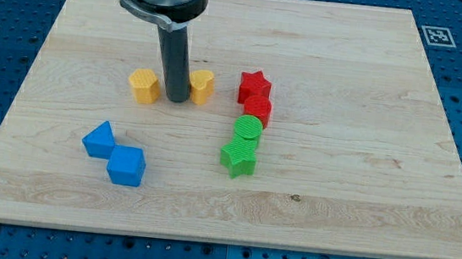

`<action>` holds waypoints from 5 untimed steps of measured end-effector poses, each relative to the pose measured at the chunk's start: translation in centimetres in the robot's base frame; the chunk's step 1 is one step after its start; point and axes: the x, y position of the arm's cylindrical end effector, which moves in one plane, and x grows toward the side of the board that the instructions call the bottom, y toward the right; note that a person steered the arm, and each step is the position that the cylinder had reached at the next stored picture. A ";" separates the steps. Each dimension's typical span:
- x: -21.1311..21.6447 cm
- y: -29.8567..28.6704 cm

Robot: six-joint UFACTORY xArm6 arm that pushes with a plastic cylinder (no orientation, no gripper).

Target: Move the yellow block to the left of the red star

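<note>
Yellow block (203, 85), heart-like in shape: stands on the wooden board (333, 216), above the middle, just to the view's right of my tip (177, 100) and touching or all but touching the rod. Second yellow block (143, 84), with faceted sides: same row, just to the view's left of the rod, so the rod stands between the two. Red star (254, 87): to the view's right of the heart-shaped yellow block, a small gap of bare wood between them, nothing lying in it. Red round block (257, 109): directly below the star and touching it. Green round block (248, 129) and green star (239, 156): follow downward in one tight column under the red pair. Blue triangular block (99, 140) and blue cube-like block (126, 165): lower left of the board, touching each other, well apart from the rest. Printed square marker (437, 35): on the blue surface just outside the top right corner of the board. Arm: carries a plain rod, no fingers, nothing grasped.
</note>
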 end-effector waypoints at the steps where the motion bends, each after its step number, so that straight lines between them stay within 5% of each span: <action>1: -0.5 0.1; 5: -1.2 2.3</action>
